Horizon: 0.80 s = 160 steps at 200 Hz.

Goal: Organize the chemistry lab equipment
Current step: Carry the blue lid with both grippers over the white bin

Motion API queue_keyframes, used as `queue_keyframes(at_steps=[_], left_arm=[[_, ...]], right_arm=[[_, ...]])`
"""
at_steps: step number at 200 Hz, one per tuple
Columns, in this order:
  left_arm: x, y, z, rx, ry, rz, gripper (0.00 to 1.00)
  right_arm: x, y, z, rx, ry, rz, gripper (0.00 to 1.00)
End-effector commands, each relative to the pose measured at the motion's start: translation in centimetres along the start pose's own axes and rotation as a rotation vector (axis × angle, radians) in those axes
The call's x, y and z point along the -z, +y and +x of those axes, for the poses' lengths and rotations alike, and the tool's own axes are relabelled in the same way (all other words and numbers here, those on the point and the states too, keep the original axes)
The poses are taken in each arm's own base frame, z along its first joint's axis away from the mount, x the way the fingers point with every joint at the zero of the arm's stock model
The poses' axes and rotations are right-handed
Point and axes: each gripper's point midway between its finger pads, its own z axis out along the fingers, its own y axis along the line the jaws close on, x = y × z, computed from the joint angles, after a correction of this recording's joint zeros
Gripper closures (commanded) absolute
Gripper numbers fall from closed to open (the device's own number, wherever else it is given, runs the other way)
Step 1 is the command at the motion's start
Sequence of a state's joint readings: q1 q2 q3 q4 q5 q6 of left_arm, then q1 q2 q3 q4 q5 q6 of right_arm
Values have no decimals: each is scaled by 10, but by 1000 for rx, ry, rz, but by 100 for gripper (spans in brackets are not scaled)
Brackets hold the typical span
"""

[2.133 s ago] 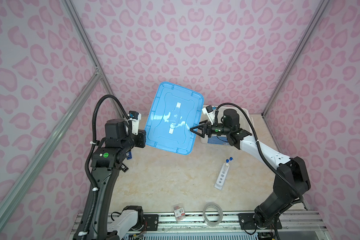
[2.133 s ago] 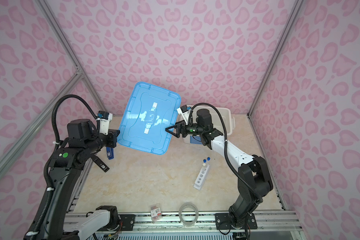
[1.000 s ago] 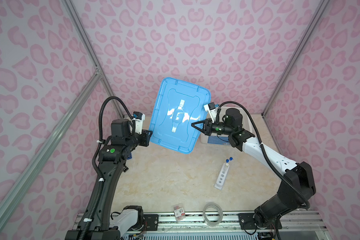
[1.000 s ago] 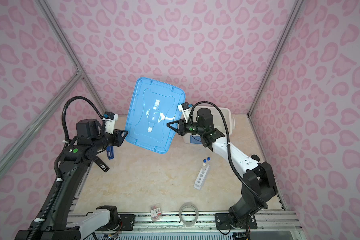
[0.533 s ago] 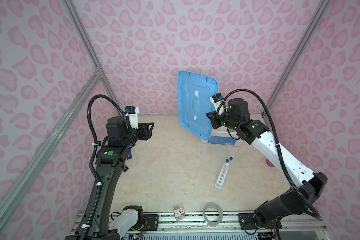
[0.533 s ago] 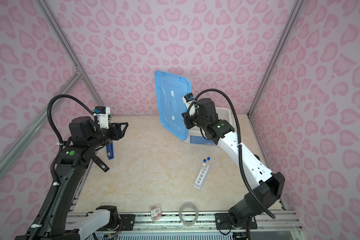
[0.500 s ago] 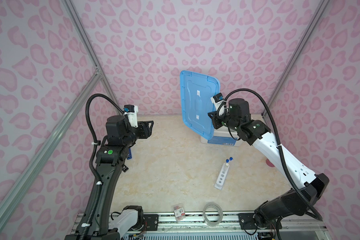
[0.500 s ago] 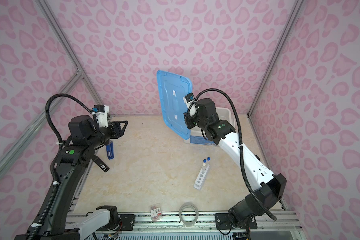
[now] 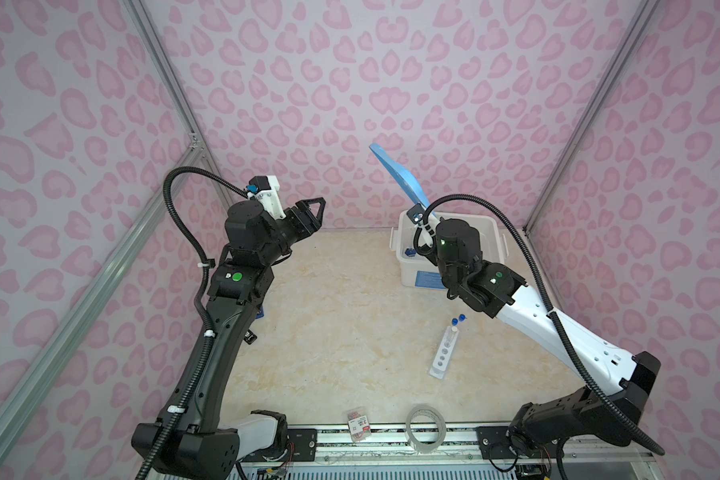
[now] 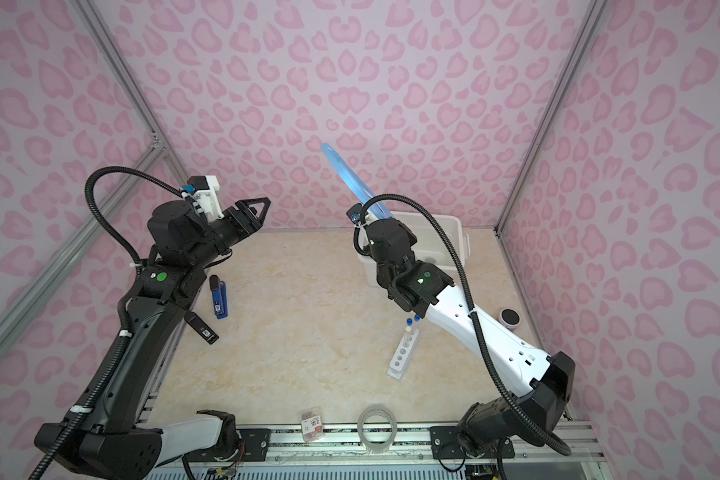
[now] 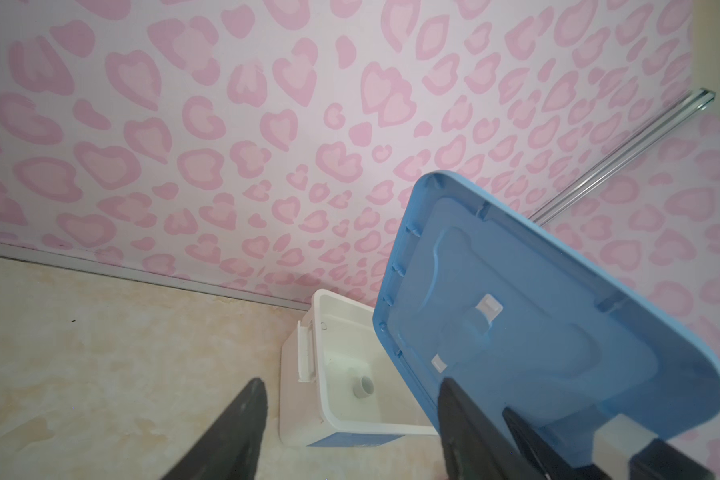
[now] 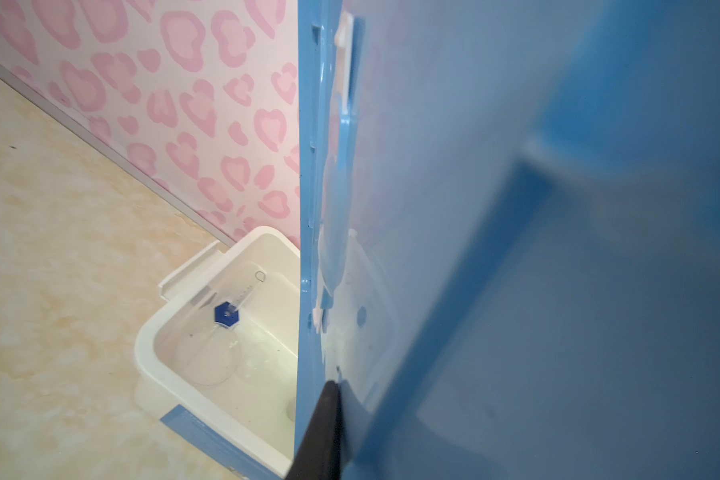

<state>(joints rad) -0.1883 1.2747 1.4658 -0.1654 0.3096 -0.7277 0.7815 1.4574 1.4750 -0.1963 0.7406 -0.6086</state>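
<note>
My right gripper (image 12: 336, 388) is shut on the edge of a blue lid (image 9: 398, 176), which stands tilted and nearly edge-on above the white bin (image 9: 491, 224). In the bin lie a blue-based cylinder (image 12: 226, 313), a clear petri dish (image 12: 206, 353) and a small white cup (image 11: 363, 386). My left gripper (image 9: 314, 208) is open and empty, well left of the lid (image 11: 537, 316). The white rack (image 9: 444, 353) lies on the table at centre right. Two blue-capped test tubes (image 9: 456, 322) stand at its far end.
A clear tape roll (image 9: 425, 428) and a red-labelled packet (image 9: 358, 424) lie at the front edge. A blue pen-like item (image 10: 218, 301) and a black stick (image 10: 200, 326) lie by the left arm. A black round object (image 10: 510, 318) sits at the right edge.
My left gripper opened, let go of the blue lid and rose. The right gripper swung the lid upright and carried it back over the white bin.
</note>
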Motion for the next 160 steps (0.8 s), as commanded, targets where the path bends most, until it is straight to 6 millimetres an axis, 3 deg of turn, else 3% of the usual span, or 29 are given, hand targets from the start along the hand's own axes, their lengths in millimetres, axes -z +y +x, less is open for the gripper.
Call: queue_keyframes(at_steps=[1,35,122,160], left_arm=[[-10,-33,-12,149,-9,175,31],[-30,-44,0,222,38,245,31],[-60,-48,11,253,77,297,31],[-77,-42,27,267,125,292,31]], right_arm=[[2,-25,-6,77,15,228,86],[4,-10,-7,171,1,263,86],[4,32,-1,305,-16,225,85],[4,40,-4,315,-25,210,85]])
